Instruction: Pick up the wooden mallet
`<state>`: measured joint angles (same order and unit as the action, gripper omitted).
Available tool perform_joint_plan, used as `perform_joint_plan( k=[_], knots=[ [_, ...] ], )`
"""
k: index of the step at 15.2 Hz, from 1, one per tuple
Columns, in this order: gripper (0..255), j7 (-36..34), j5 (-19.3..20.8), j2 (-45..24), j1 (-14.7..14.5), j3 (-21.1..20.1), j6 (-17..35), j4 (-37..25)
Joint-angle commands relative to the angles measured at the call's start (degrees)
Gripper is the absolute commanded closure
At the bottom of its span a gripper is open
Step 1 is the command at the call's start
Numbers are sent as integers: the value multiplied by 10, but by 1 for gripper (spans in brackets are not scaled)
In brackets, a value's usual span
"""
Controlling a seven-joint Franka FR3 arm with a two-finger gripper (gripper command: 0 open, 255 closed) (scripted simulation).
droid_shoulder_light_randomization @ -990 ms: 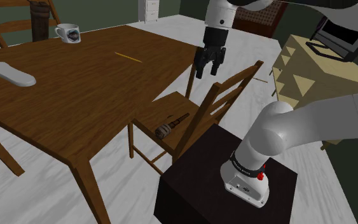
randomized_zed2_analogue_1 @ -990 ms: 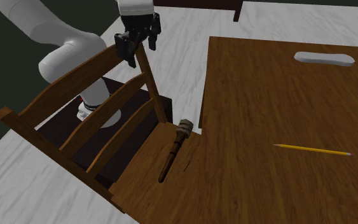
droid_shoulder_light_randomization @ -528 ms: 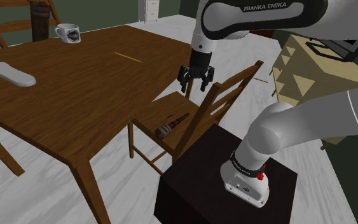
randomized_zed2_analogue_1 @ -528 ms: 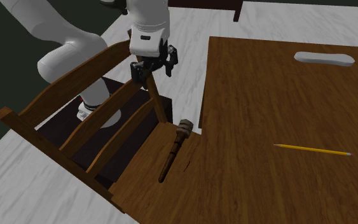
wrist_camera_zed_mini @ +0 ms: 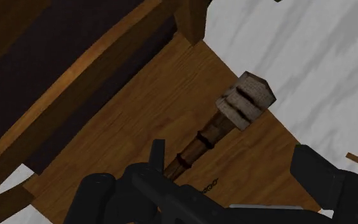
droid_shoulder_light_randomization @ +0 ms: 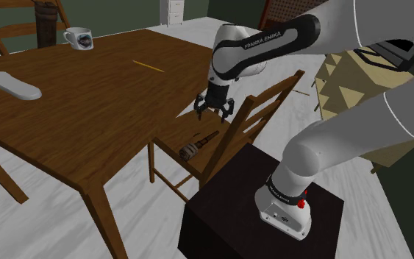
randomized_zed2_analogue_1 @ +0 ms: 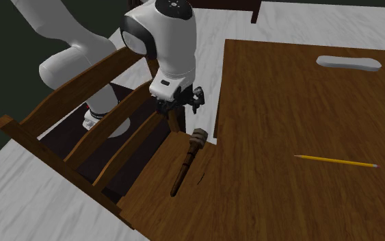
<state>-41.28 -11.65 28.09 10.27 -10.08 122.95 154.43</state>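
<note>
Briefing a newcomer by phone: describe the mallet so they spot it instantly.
Start at the wooden table, then the chair between it and the robot's black stand. On its seat lies the mallet: dark ringed handle, pale grooved head, unlike the tabletop's yellow pencil.

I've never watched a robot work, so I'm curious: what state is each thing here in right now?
chair: upright beside the table.
wooden mallet: lying flat on the chair seat, not held.
end effector: open, above the mallet, not touching it.
mug: upright on the table.
pencil: lying flat on the table.
</note>
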Motion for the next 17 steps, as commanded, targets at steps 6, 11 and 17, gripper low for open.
perform_joint_plan(
  k=[6, 11, 17],
  knots=[
    [0, -174, 8, -153, 57, -40, 180, 12],
    [0, -320, 59, -274, 96, -48, 298, 2],
    [0, -376, 100, -347, 98, -34, 363, -5]
  ],
)
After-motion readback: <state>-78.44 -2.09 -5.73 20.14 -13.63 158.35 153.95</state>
